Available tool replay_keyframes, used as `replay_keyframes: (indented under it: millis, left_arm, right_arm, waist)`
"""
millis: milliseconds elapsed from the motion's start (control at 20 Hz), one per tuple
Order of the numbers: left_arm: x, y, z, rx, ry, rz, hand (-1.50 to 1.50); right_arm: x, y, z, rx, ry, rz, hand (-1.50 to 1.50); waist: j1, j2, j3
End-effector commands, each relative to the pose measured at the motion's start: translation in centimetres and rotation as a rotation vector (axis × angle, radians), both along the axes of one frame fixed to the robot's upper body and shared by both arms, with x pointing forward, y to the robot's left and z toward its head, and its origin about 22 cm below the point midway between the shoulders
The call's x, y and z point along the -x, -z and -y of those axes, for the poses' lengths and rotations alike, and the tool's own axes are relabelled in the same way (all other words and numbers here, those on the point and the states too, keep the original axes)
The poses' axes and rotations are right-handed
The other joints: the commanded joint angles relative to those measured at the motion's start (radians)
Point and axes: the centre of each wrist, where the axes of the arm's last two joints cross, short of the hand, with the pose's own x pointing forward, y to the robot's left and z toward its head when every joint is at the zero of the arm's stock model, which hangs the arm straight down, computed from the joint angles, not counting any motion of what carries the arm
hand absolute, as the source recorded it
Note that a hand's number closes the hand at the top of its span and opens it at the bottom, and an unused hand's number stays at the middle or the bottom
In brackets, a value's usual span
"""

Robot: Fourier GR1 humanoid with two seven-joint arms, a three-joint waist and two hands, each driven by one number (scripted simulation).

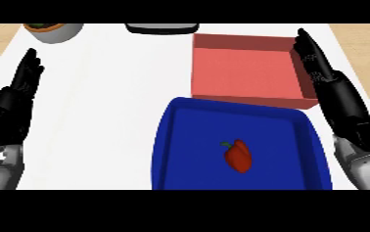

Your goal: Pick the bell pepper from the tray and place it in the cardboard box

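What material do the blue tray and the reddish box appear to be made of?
The blue tray looks like plastic or enamelled metal: even saturated colour, rounded corners, a smooth raised rim. The reddish box seems to be cardboard: matte, faintly grainy floor, thin straight walls with sharp corners. Neither can be confirmed by look alone.

A red bell pepper with a green stem (239,156) lay right of centre in a blue rectangular tray (168,143). At the tray's twelve o'clock, touching it, sat an open reddish cardboard box (244,71). The black right hand (323,77) stood open at the box's three o'clock; the black left hand (20,91) rested open at the view's nine o'clock edge.
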Motion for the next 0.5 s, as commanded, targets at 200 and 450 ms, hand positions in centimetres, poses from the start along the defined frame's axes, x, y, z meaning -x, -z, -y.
replay_keyframes:
  millis: [200, 450]
  left_arm:
    - [0.2, 2.8, 6.1, 0.063, 0.347, -0.058, 0.0]
    - [0.4, 3.5, 7.0, 0.103, 0.401, -0.125, 0.0]
  right_arm:
    - [6.1, 9.9, -3.4, 0.002, 0.007, -0.347, -1.5]
    - [6.4, 10.6, 1.2, 0.55, 0.107, -0.092, -1.5]
  waist:
    - [-0.034, -0.01, 0.02]
    - [-0.075, -0.019, 0.011]
